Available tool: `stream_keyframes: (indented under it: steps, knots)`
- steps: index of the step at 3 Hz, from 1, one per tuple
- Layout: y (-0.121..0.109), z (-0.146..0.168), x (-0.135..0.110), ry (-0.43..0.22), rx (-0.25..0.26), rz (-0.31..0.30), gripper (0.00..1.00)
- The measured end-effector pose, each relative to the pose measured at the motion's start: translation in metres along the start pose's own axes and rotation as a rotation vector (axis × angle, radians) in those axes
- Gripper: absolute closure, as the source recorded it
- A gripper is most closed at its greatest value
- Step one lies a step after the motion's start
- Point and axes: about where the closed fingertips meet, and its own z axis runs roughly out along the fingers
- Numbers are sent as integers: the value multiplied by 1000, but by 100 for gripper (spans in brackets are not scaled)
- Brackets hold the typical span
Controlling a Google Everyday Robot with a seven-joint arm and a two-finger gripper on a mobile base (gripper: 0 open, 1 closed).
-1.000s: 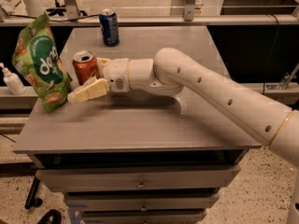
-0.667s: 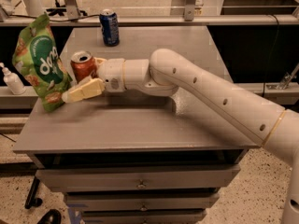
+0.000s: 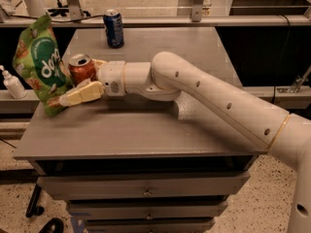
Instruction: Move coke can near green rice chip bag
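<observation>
The red-orange coke can [image 3: 80, 69] with a silver top stands upright on the grey table [image 3: 146, 125], right beside the green rice chip bag [image 3: 41, 64] at the left edge. My gripper [image 3: 81, 81] reaches in from the right with its cream fingers [image 3: 82, 93] on either side of the can, wide open. The near finger's tip touches or overlaps the bag's lower right corner. The far finger is mostly hidden behind the can.
A dark blue soda can [image 3: 113, 28] stands upright at the table's back, left of centre. A white bottle [image 3: 12, 85] sits on a lower ledge past the left edge. Drawers are below the tabletop. My arm [image 3: 214, 101] crosses the table's right half.
My gripper has pushed the coke can a little to the left, closer to the green bag. The near finger now reaches the bag's corner.
</observation>
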Motion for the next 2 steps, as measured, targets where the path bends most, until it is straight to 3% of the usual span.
stream_keyframes:
  steps: [1,2]
  knots:
    - [-10,-20,-2,27,36,-18,0]
    - [-26,-63,-11,83,93,-60,0]
